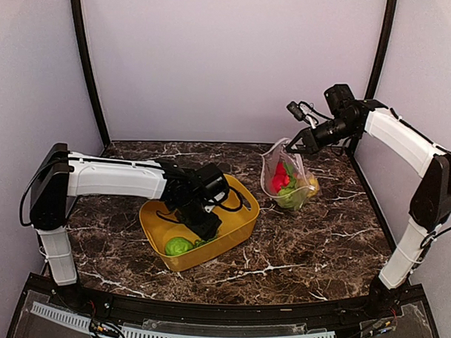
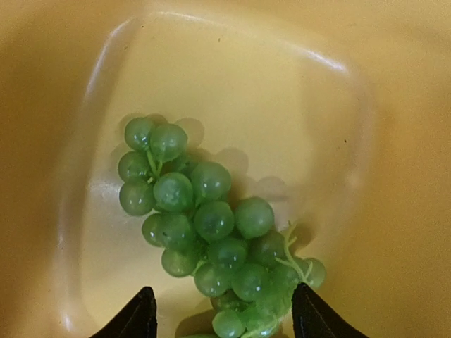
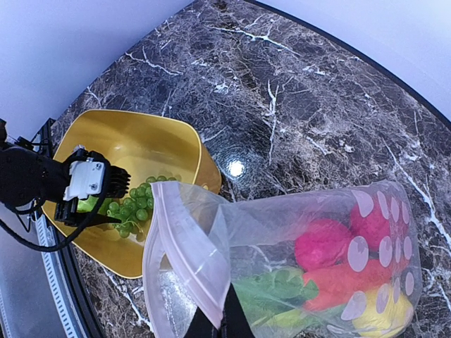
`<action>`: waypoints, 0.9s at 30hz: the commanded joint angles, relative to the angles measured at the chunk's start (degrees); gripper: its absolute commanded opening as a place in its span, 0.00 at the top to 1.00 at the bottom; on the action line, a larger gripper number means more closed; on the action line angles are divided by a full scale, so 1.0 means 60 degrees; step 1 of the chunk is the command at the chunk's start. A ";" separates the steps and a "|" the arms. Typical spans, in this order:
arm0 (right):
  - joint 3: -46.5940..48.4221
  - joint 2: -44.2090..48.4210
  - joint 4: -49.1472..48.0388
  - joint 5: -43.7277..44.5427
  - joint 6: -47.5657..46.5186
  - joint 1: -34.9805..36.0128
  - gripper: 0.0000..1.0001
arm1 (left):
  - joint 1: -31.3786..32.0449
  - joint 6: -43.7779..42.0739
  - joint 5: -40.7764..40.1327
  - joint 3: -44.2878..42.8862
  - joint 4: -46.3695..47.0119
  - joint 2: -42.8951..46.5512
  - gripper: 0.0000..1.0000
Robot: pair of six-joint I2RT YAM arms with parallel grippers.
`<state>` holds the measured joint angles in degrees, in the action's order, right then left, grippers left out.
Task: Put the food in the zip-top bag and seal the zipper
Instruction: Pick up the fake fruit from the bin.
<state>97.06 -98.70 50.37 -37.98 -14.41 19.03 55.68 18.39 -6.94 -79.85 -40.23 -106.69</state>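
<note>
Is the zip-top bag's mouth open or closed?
Open: the zipper strips stand apart, and the right tool holds the zip-top bag up by one edge.

Green grapes (image 2: 211, 232) lie in the yellow tub (image 1: 224, 245); right of it the clear zip-top bag (image 1: 288, 178) hangs open, part-filled with food (image 3: 331, 243).

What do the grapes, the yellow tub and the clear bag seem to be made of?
Grapes: likely translucent green plastic, glossy; each bead shows a highlight.
Tub: apparently hard yellow plastic, smooth, with soft sheen.
Bag: thin clear plastic film; it creases and shows food inside.
</note>
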 commanded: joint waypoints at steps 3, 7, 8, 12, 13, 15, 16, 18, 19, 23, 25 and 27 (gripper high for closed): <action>-0.0221 0.0421 -0.0107 0.0019 -0.0073 -0.0007 1.00 | -0.0464 0.0533 0.0651 -0.0319 0.0672 -0.0487 0.37; -0.0240 0.0446 -0.0119 0.0031 -0.0063 -0.0007 1.00 | -0.0664 0.0555 0.0537 -0.0428 0.0762 -0.0658 0.46; -0.0228 0.0439 -0.0119 0.0031 -0.0065 -0.0007 1.00 | -0.0695 0.0466 0.0445 -0.0449 0.0780 -0.0692 0.50; -0.0181 0.0424 -0.0104 0.0027 -0.0043 -0.0007 1.00 | -0.0861 0.0324 0.0199 -0.0434 0.0809 -0.0717 0.59; -0.0180 0.0435 -0.0104 0.0030 -0.0036 -0.0007 1.00 | -0.0888 0.0321 0.0216 -0.0413 0.0865 -0.0718 0.63; -0.0180 0.0458 -0.0108 0.0031 -0.0030 -0.0007 1.00 | -0.0967 0.0288 0.0263 -0.0398 0.0928 -0.0718 0.68; -0.0193 0.0454 -0.0110 0.0043 -0.0042 -0.0007 1.00 | -0.0998 0.0256 0.0292 -0.0400 0.0945 -0.0737 0.69; -0.0205 0.0475 -0.0112 0.0053 -0.0056 -0.0007 1.00 | -0.1027 0.0223 0.0270 -0.0420 0.0960 -0.0785 0.70; -0.0220 0.0489 -0.0105 0.0066 -0.0051 -0.0007 1.00 | -0.1037 0.0219 0.0245 -0.0472 0.0907 -0.0810 0.68; -0.0278 0.0547 -0.0119 0.0093 -0.0062 0.0000 1.00 | -0.1060 0.0325 -0.0057 -0.0723 0.0493 -0.1050 0.53; -0.0297 0.0545 -0.0122 0.0104 -0.0073 -0.0014 1.00 | -0.1055 0.0345 -0.0184 -0.0737 0.0428 -0.1141 0.52; -0.0297 0.0527 -0.0119 0.0090 -0.0063 -0.0007 1.00 | -0.1049 0.0340 -0.0216 -0.0744 0.0366 -0.1244 0.53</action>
<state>95.98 -97.69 50.30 -37.65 -14.50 19.03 49.65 20.25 -6.26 -83.29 -34.96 -113.12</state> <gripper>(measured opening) 0.004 0.476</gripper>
